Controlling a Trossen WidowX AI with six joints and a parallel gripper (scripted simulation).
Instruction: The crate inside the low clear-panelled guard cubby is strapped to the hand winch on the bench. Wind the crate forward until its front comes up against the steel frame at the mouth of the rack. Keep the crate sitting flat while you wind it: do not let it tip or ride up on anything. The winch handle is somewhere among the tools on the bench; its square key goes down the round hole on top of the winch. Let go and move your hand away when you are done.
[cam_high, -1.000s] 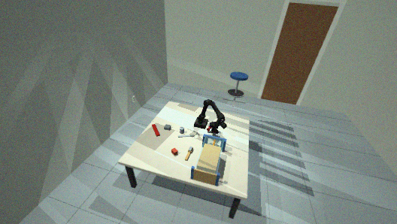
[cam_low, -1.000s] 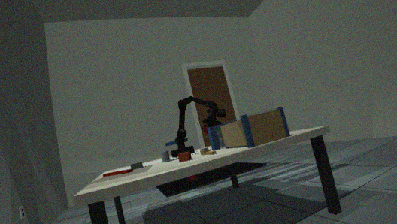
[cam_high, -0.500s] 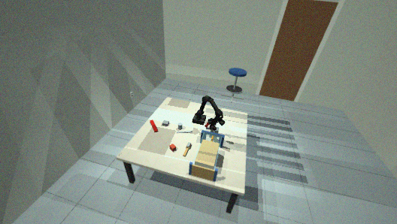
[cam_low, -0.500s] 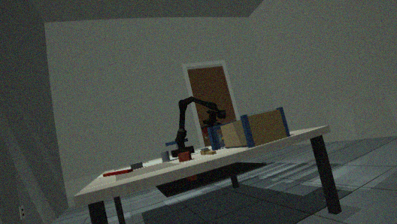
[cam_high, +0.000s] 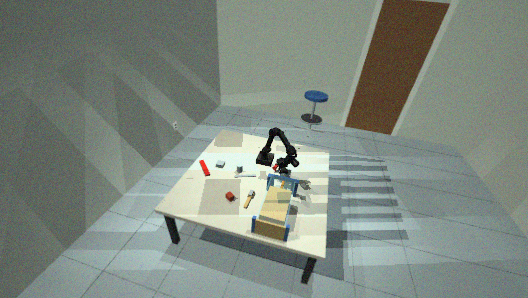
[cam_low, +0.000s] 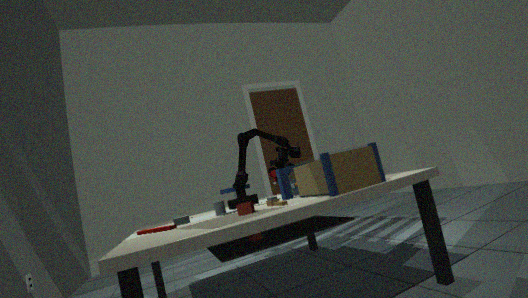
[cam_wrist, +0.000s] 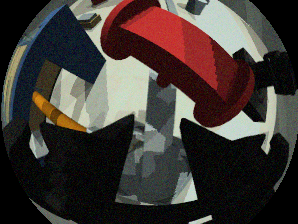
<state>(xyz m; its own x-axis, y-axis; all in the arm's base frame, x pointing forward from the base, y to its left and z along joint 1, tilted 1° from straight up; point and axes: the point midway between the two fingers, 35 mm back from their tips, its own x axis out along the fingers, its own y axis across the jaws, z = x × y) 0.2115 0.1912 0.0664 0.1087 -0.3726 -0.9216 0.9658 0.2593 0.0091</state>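
Observation:
The winch handle has a red spool-shaped grip (cam_wrist: 180, 45) (cam_high: 275, 168) (cam_low: 272, 174) on a grey arm (cam_wrist: 161, 107). My gripper (cam_wrist: 157, 120) is open, its fingers either side of the grey arm with small gaps. The winch and the key's lower end are hidden under the fingers, so I cannot tell how deep the key sits. An orange strap (cam_wrist: 59, 116) (cam_high: 283, 185) runs from under the blue frame (cam_wrist: 62, 45) (cam_high: 273, 177) towards the winch. A brown face, seemingly the crate (cam_wrist: 47, 82), shows behind the strap at the frame; any gap there is unclear. The tan cubby (cam_high: 270, 229) (cam_low: 355, 167) has blue posts.
A wooden-handled tool (cam_high: 248, 201) and a red block (cam_high: 230, 196) (cam_low: 245, 208) lie beside the cubby. A grey cup (cam_high: 239, 169) (cam_low: 220, 208), a grey block (cam_high: 220, 164) and a red bar (cam_high: 204, 168) (cam_low: 156, 229) are farther off. A blue stool (cam_high: 316, 96) stands beyond the bench.

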